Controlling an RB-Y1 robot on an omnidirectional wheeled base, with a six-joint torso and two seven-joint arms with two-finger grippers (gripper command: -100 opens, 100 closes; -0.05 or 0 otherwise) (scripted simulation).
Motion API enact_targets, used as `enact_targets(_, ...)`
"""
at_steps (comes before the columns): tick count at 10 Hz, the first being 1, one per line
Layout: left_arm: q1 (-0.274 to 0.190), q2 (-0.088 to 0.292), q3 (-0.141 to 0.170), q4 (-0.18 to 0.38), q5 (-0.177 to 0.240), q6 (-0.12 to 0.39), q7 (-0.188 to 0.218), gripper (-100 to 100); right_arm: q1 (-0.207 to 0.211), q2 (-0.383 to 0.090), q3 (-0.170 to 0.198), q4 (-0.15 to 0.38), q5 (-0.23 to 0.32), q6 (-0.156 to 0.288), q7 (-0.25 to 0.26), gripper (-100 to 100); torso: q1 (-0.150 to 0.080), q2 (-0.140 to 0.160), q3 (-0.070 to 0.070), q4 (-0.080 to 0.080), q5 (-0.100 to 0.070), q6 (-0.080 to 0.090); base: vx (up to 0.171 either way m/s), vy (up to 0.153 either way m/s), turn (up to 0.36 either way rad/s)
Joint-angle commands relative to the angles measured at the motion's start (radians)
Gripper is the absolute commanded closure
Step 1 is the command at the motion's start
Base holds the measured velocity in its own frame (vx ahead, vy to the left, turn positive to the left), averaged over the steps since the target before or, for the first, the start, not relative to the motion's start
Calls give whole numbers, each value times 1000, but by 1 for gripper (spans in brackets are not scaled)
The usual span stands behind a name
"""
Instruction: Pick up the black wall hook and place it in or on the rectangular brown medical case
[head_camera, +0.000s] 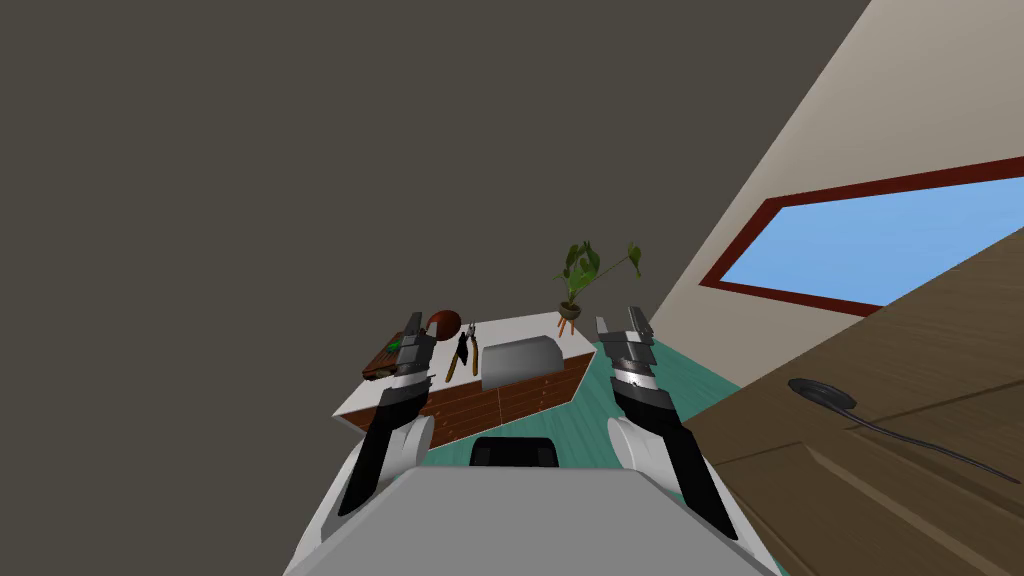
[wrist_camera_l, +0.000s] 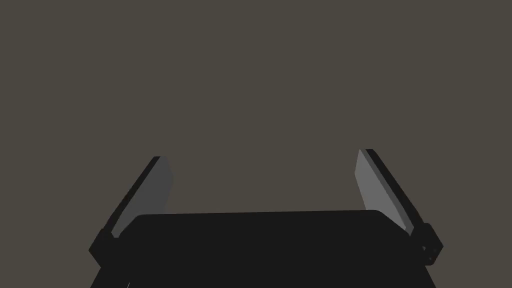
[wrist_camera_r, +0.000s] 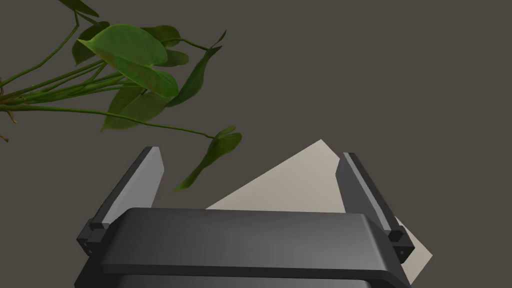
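Grey blades of the left pincer (wrist_camera_l: 263, 157) stand wide apart with nothing between them, facing a plain dark wall. The right pincer (wrist_camera_r: 250, 152) is just as open and just as empty, with the leaves of a plant (wrist_camera_r: 135, 55) hanging near one of its fingers. From the head view both hands are raised in front of the chest. The left pincer (head_camera: 415, 322) hovers over the near left part of a white-topped cabinet (head_camera: 515, 328) with brown drawer fronts. The right pincer (head_camera: 620, 322) is off the cabinet's right end, near the potted plant (head_camera: 580, 275).

On the cabinet top, the black wall hook (head_camera: 462, 350) lies roughly in the middle, close beside what looks like an orange-handled tool (head_camera: 475, 358). A grey domed box (head_camera: 520, 360) sits on one side and a reddish-brown round thing (head_camera: 445, 322) behind. The brown case (head_camera: 378, 362) lies at the left end, partly hidden by the left arm, well apart from the hook.

By my reading, nothing of the task is done. The hook is untouched and neither hand is lowered to it. Reaching, grasping, carrying it leftward and setting it on the case are all left to do. The left hand looks the nearer one.
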Motion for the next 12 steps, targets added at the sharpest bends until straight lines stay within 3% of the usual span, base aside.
enact_targets(1,-12,30,-3,15,-3,-1,-13,-100,0,0,0,0,0,0,0,0,0,0,0,0,0,0,-7,4,63)
enact_targets(5,-55,96,-11,72,-14,-4,-63,-100,0,0,0,0,0,0,0,0,1,1,1,0,0,0,-18,6,60)
enact_targets(11,-154,182,-26,228,-40,-15,-211,-100,0,0,0,0,0,0,0,0,-1,1,0,0,0,0,-14,-4,92)
enact_targets(12,-154,182,-26,240,-40,-15,-214,-100,0,0,0,0,0,0,0,0,-1,0,0,0,0,0,-2,-16,14)
